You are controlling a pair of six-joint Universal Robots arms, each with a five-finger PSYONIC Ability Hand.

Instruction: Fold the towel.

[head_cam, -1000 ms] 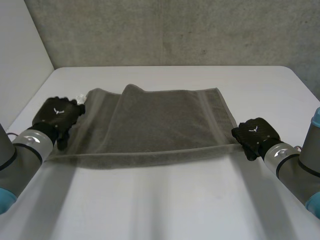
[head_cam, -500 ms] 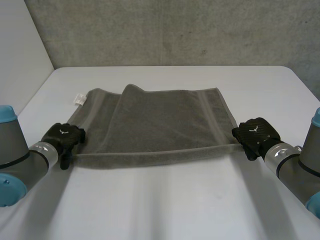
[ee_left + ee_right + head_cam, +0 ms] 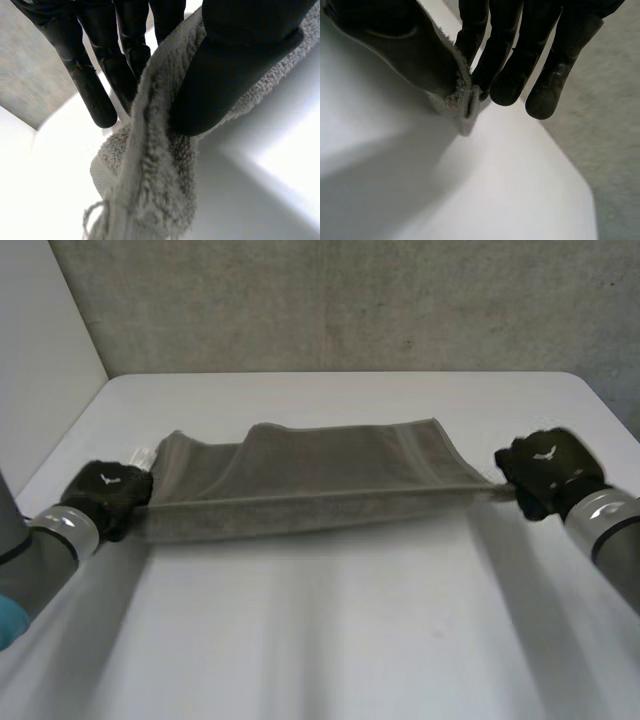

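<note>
Towel [image 3: 300, 480] corners pinched, left hand [image 3: 108, 490], right hand [image 3: 548, 462]

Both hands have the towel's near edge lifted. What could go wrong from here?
1. The right hand pinches only the very tip of the towel corner, so it could slip out.
2. A raised ridge sits near the far edge, so the fold may land creased.
</note>
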